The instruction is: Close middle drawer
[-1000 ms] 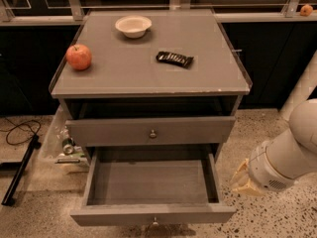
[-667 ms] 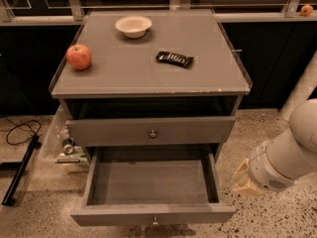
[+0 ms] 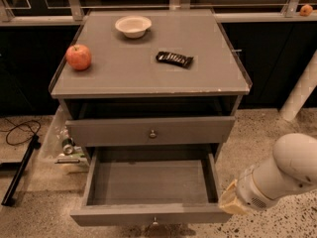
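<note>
The middle drawer [image 3: 151, 185] is pulled far out of the grey cabinet and is empty inside. Its flat front [image 3: 148, 214] has a small metal knob [image 3: 155, 221] and sits near the bottom edge of the view. Above it, the top drawer [image 3: 151, 130] with its knob [image 3: 152, 133] is nearly shut. The lowest drawer is hidden under the open one. My gripper [image 3: 232, 200] shows as a tan end on the white arm [image 3: 285, 170]. It is right beside the open drawer's front right corner.
On the cabinet top [image 3: 148, 68] lie a red apple [image 3: 79, 57], a white bowl [image 3: 133, 26] and a dark snack bar [image 3: 174, 59]. Clutter [image 3: 64, 148] and a cable [image 3: 20, 130] lie on the floor to the left. A white post [image 3: 299, 95] stands at the right.
My arm has moved a little down and to the left, closer to the open drawer's front right corner. The drawers have not moved.
</note>
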Tool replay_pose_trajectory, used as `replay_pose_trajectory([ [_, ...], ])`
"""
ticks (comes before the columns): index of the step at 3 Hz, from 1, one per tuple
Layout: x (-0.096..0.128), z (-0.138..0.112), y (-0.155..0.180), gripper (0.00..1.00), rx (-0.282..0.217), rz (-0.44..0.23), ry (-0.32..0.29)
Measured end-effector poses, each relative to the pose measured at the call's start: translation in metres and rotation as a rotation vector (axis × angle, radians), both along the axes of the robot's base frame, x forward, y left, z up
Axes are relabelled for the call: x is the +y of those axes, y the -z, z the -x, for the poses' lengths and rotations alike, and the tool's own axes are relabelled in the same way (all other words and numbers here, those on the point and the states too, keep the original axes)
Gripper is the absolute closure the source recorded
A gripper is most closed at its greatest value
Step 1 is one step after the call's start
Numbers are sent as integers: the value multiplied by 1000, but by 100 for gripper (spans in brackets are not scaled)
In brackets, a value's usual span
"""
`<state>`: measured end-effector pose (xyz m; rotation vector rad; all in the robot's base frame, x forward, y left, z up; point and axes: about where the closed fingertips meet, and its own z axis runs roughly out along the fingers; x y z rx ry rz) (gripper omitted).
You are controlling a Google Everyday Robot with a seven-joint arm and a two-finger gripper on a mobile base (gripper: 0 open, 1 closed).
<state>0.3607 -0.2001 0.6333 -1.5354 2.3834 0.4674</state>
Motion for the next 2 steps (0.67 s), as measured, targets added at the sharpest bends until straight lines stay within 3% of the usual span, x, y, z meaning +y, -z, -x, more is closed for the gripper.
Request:
replay_pose_trajectory([
  [1,9,6,45,100,27,-51,48],
  [2,19,9,90,100,3,-126,92],
])
